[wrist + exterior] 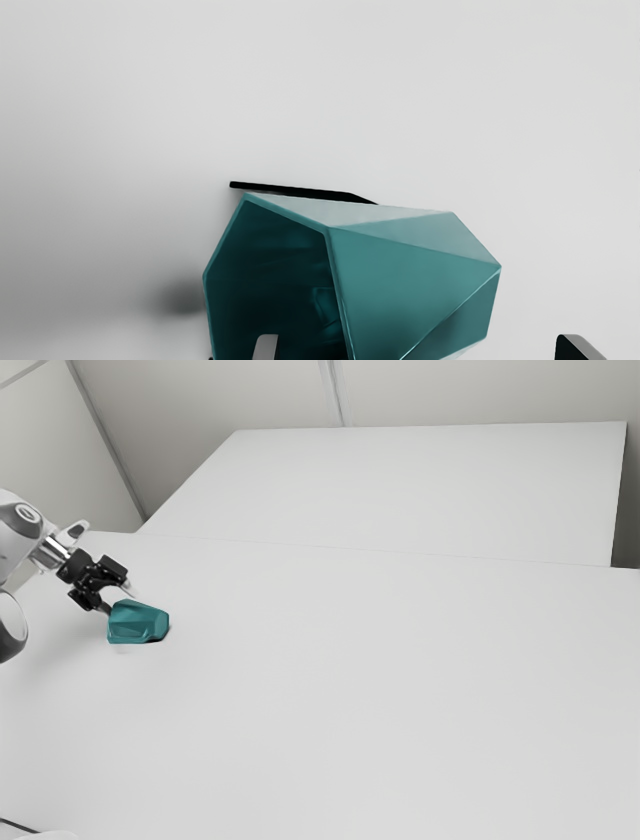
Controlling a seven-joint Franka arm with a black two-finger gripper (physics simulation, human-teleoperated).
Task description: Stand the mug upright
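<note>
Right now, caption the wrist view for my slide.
A teal mug lies on its side, hollow mouth showing, the jaws open.

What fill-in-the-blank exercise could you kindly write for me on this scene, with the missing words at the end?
The mug is not upright but lies on its ____.
With its fingertips standing well apart, the pincer is ____, not shut.
The arm comes in from the exterior view's ____ edge.
The number of mugs on the table is ____.

Missing words: side; open; left; one.
</note>
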